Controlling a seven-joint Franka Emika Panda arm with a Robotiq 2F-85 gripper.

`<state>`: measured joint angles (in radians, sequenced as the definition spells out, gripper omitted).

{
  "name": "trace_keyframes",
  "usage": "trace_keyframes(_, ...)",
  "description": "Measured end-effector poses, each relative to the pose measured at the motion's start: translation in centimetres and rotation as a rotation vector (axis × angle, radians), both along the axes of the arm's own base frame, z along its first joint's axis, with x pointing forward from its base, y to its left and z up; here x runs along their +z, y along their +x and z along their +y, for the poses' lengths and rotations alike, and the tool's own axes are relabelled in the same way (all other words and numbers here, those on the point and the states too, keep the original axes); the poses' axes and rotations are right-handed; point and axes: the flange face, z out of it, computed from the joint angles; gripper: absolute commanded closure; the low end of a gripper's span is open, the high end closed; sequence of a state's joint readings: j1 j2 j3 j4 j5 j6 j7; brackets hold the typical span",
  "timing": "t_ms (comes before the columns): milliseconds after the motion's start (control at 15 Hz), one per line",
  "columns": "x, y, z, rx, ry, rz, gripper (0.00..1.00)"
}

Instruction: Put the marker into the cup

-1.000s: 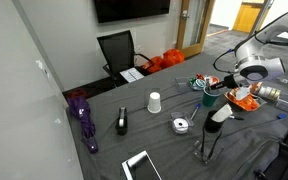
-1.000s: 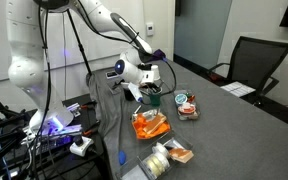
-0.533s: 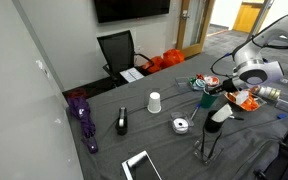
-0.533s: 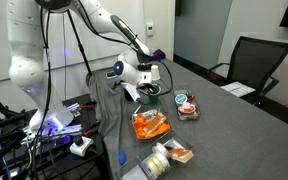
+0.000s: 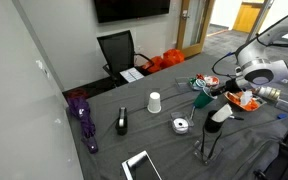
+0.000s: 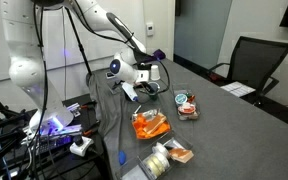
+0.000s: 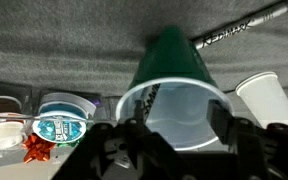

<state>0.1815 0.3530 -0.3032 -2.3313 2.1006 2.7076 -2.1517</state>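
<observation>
- gripper (image 7: 174, 130): fingers spread wide, one on each side of the cup (image 7: 170, 68) at its rim. They are still closing, so it doesn't have hold of the cup or anything else.
- Wrist view: the cup's mouth faces the camera and the white inside is visible. The green wall tapers away toward the grey table (image 5: 164, 148). I can't tell if the base is touching the table.
- In an exterior view the cup is at the fingertips, near the table edge on the arm's side. It looks tilted, but it's too small there to be sure.
- marker (image 7: 239, 24): lying flat on the table beyond the cup, one end close by it. It isn't in the cup and isn't in the fingers.
- white cup (image 7: 272, 95): just beside the green one in the wrist view, not touching it.
- small tub (image 7: 59, 128) with a teal foil lid: on the other side of the cup, near one finger.
- orange snack pack (image 6: 149, 124): on the table near the gripper.
- tape roll (image 5: 181, 125): mid-table, between the white cup and the near table edge.
- Black handheld thing (image 5: 122, 122): further along, standing apart from the white cup.
- tablet (image 5: 141, 165): flat at the table edge.
- purple umbrella (image 5: 83, 118): folded, lying at the far end from the arm.
- office chair (image 5: 117, 50): behind the table.
- dark screen (image 5: 132, 8): on the wall above the chair.
</observation>
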Motion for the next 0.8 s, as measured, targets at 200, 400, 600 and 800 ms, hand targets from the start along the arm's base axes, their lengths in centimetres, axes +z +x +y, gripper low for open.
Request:
trace_keyframes(200,0.6,-0.9,0.3,0.036,-0.007,0.011,0.85)
trace_keyframes(400,1.1,-1.4,0.6,0.056,-0.009,0.017,1.00)
trace_keyframes(600,1.3,-1.4,0.8,0.060,-0.013,0.017,1.00)
trace_keyframes(800,1.4,-1.3,0.8,0.057,-0.016,0.020,1.00)
